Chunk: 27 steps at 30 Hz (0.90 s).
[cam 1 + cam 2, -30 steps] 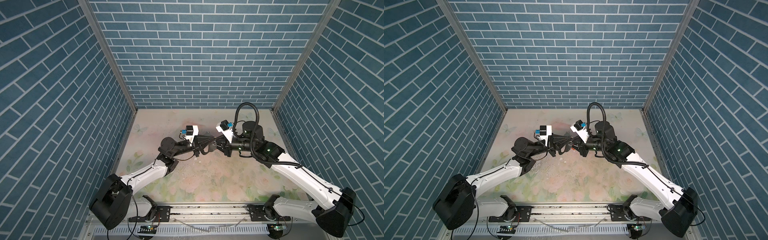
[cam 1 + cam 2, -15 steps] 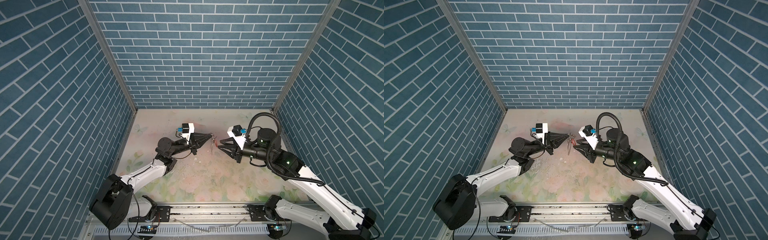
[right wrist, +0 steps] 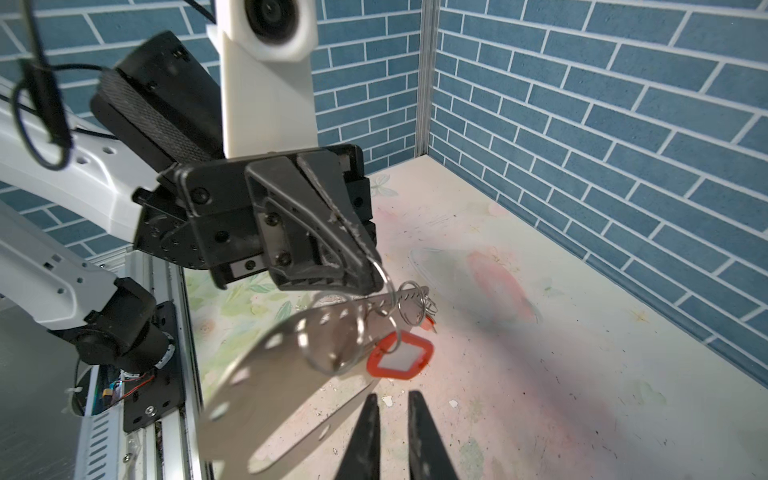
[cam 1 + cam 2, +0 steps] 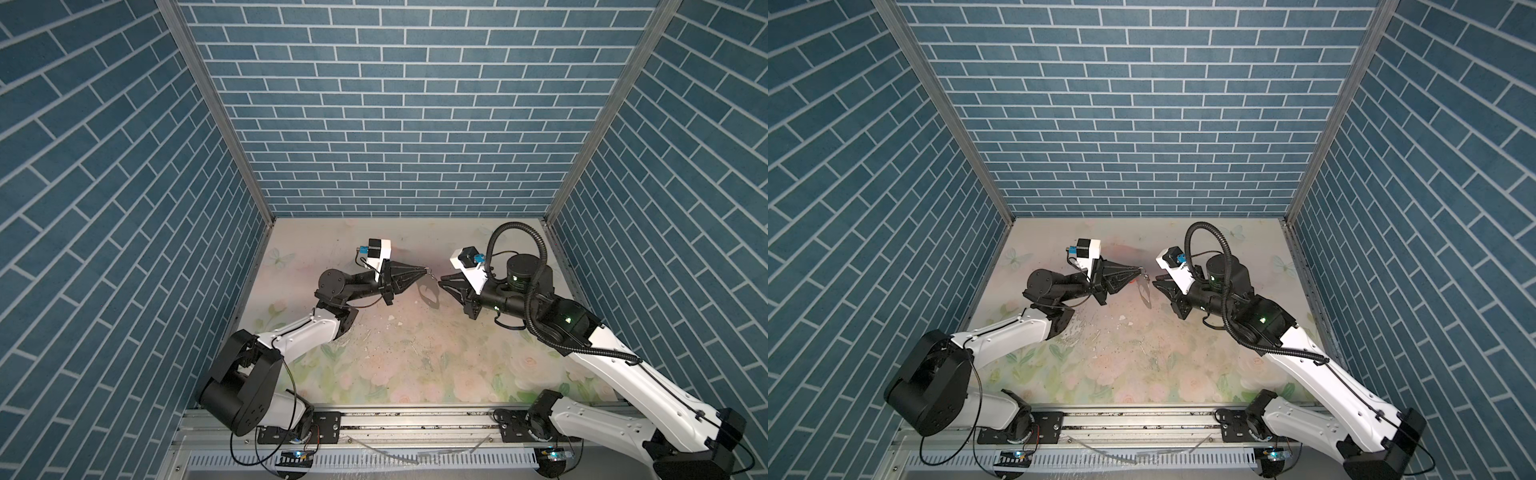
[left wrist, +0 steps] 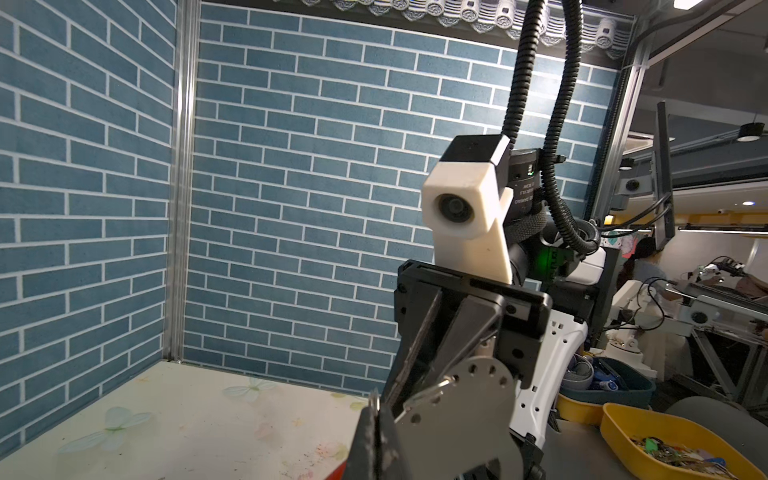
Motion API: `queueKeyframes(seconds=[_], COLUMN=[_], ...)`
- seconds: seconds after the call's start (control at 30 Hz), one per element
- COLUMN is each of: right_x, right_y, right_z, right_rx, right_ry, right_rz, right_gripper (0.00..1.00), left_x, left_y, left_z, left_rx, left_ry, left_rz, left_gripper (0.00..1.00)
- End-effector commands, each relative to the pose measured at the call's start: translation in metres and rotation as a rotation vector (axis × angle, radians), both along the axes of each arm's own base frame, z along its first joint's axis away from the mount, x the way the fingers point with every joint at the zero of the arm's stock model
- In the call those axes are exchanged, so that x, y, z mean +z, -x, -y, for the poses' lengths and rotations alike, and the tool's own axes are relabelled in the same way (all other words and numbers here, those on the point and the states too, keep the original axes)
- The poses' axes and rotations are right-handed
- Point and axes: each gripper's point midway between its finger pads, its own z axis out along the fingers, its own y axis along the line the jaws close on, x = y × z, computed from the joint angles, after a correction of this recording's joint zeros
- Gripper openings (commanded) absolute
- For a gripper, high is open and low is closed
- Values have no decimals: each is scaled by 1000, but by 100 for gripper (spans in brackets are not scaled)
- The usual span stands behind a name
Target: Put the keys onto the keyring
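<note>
left gripper (image 4: 426,272): jaws are clamped tight on a thin wire ring of the keyring. It is held above the table (image 4: 374,353), toward the back middle.
keyring (image 3: 291,374): a flat, long metal plate with holes along its edge. It hangs slantwise from the left gripper's tips, clear of the table and between the two grippers.
tag (image 3: 401,357): orange-red with a white label, strung on a wire ring at the plate's upper end and dangling just beside the plate. No key blade can be made out for sure. A small red bit behind the rings may be a second tag, but this cannot be told.
right gripper (image 3: 392,395): jaws are nearly together with a narrow gap left, and nothing is held. It faces the left gripper, near the keyring but apart from it.
handling (judged): the plate is likely stiff, light and smooth, so it is expected to slip between pads and swing freely from its one hanging point. The wire rings are thin and springy and easily twisted. The tag is light plastic and flips easily.
hold (judged): the tag's flat faces are best pinched, since the ring wire is too fine. To steady the plate, its lower edge should be pinched across the flat.
risk (judged): the dangling load may sway when touched, and the rings may tangle.
</note>
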Motion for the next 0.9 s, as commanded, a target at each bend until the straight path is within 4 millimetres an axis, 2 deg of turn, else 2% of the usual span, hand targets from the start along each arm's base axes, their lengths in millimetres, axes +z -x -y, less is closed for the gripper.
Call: queueKeyframes(seconds=[0.0,0.13,0.47,0.6,0.87], right_x=[37,41,49,45,50], right_y=[-9,-14,-1,-2,9], right_z=[-1,-5,-16,-13,-9], right_rx=[-29,-32,66,48,76], right_ry=[-69,-90,-122,-114,-143], right_rz=[72,74,62,57,55], right_gripper=[14,16,19,20,21], left_x=[21,21,23,25,25], left_y=[9,12,13,13,13], left_z=[-4,-4,-5,-6,-7], left_rx=[-35,-40,-43,-40,-38], left_ry=[43,42,42,44,45], left_rz=[65,69,77,83,84], left_gripper=[0,0,0,0,0])
